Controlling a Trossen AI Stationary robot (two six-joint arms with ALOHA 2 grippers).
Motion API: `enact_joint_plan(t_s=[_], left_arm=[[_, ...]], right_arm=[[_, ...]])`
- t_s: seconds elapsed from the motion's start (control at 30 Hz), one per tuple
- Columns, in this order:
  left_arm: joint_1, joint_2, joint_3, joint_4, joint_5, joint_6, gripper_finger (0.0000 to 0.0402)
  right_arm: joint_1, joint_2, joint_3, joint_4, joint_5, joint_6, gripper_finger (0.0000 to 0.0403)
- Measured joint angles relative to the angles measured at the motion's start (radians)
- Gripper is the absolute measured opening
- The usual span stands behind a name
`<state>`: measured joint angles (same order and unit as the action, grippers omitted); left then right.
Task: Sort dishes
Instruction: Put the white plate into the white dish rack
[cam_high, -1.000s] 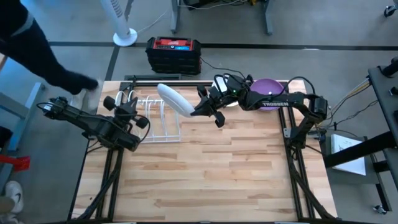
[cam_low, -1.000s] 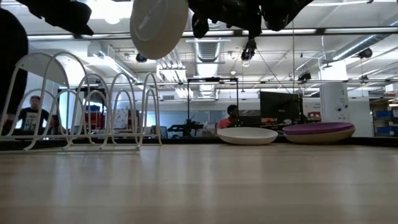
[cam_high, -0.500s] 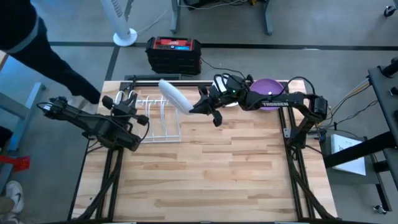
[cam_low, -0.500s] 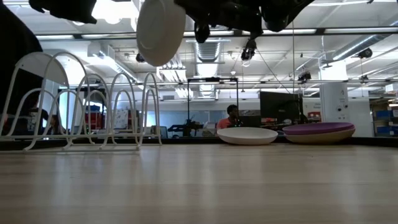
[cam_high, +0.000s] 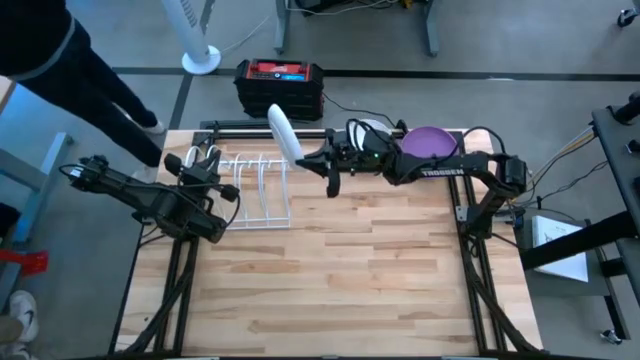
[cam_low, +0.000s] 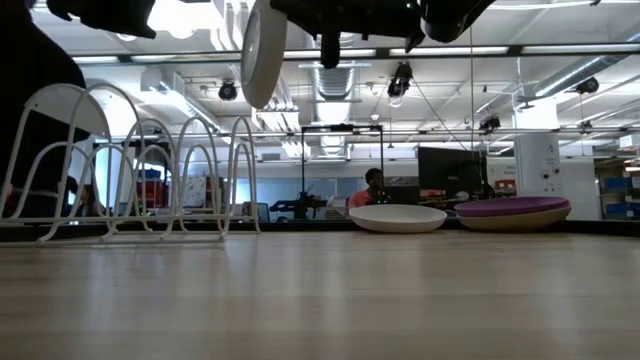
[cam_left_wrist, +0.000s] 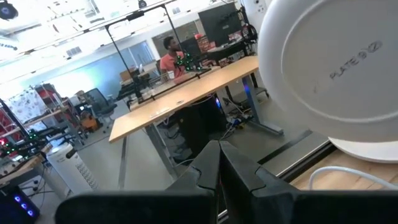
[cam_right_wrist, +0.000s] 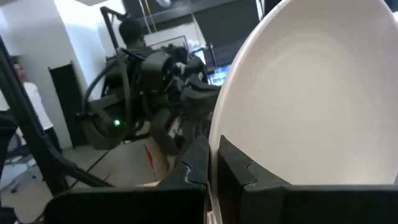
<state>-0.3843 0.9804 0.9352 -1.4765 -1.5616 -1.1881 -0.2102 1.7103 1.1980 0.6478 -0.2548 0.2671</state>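
A grey floor (cam_high: 520, 40) crossed by dark seams is seen around the pale wooden desk (cam_high: 330, 290), with the round white base of a standing fan (cam_high: 200, 58) and a black-and-red case (cam_high: 279, 86) set on it beyond the desk's far edge, and a person in dark clothing (cam_high: 60, 60) standing at the far left corner. Across the room, long ceiling lights (cam_low: 560, 48), exposed ducting (cam_low: 335, 80), a dark monitor (cam_low: 450, 172) and a seated person in an orange top (cam_low: 372, 190) are shown. A long wooden bench (cam_left_wrist: 186, 93) and office chairs (cam_left_wrist: 93, 102) are seen further off.
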Motion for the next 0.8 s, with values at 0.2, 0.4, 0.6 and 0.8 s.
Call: enact_joint_plan(t_s=[0.2, 0.4, 0.6, 0.8], left_arm=[[0.0, 0.0, 0.0, 0.001, 0.0, 0.0, 0.0], [0.0, 0.0, 0.0, 0.002, 0.0, 0.0, 0.0], [0.0, 0.0, 0.0, 0.003, 0.0, 0.0, 0.0], [0.0, 0.0, 0.0, 0.004, 0.001, 0.0, 0.0]], right_arm=[[0.032, 0.0, 0.002, 0.022, 0.081, -0.064, 0.0], [0.046, 0.0, 0.002, 0.018, 0.098, -0.102, 0.0], [0.047, 0.0, 0.002, 0.02, 0.098, -0.092, 0.0], [0.026, 0.0, 0.002, 0.023, -0.077, -0.077, 0.0]])
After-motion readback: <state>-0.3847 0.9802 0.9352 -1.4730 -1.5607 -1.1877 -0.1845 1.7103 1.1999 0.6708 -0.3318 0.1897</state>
